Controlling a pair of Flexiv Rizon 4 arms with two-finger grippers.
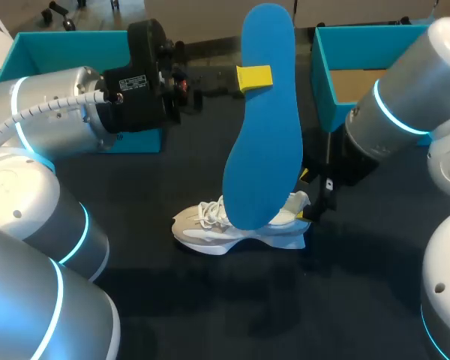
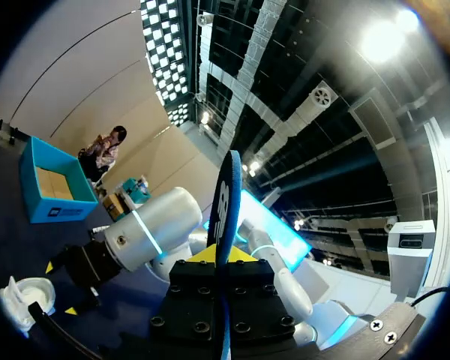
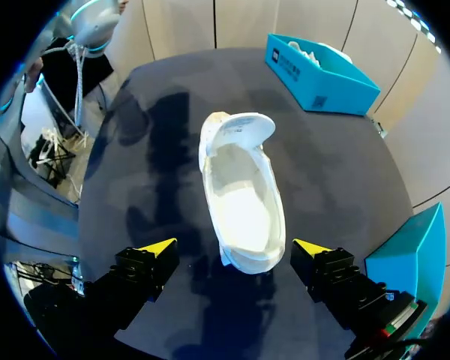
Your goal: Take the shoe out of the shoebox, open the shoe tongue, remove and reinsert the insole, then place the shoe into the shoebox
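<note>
On the dark table (image 1: pixel 210 315) the shoe (image 1: pixel 210 229) sits before our wide-open right gripper (image 3: pixel 234 251); the insole (image 1: pixel 264 150), pinched edgewise in our left gripper (image 1: pixel 253 77), may swivel.

Shoe (image 1: pixel 199 229) midsection behind upright insole (image 1: pixel 262 127)

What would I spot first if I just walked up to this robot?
The big blue insole, pinched in the left gripper and held up high, almost upright over the table. Just below it lies the white shoe on the dark tabletop, with the open right gripper close by its heel end, not touching it.
</note>
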